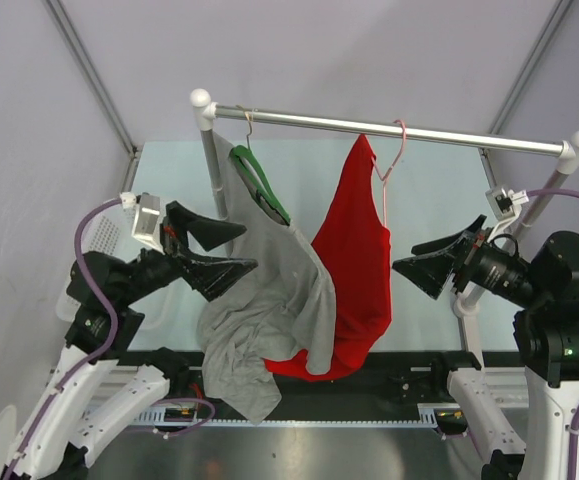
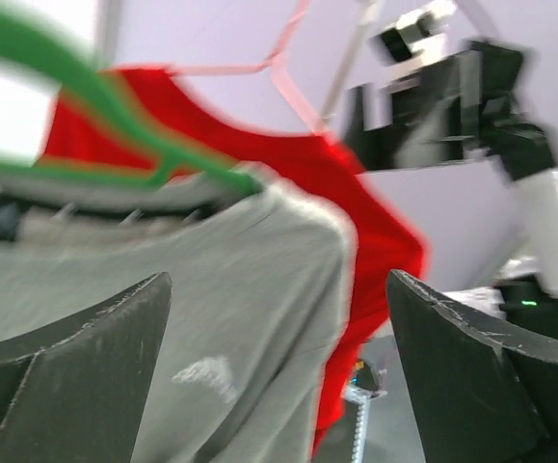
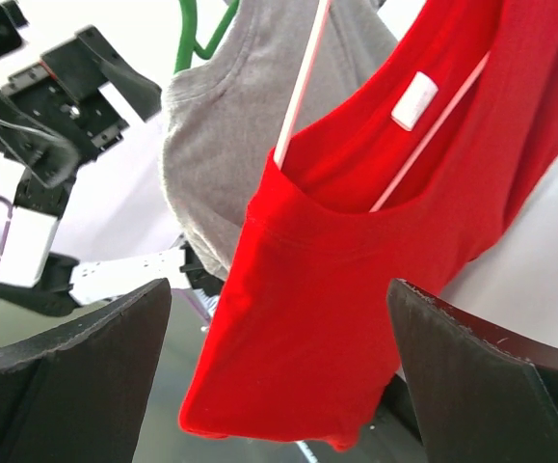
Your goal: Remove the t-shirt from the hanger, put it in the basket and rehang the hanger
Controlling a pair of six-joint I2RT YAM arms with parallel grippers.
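A grey t-shirt hangs on a green hanger from the metal rail, half slipped off and drooping low. A red t-shirt hangs on a pink hanger to its right. My left gripper is open, its tips just left of the grey shirt. In the left wrist view the grey shirt fills the space between the fingers. My right gripper is open and empty, a little right of the red shirt. The right wrist view shows the red shirt ahead.
The rail stands on two white-capped posts. White walls enclose the table. A white perforated bin sits at the left edge. A black track runs along the near edge.
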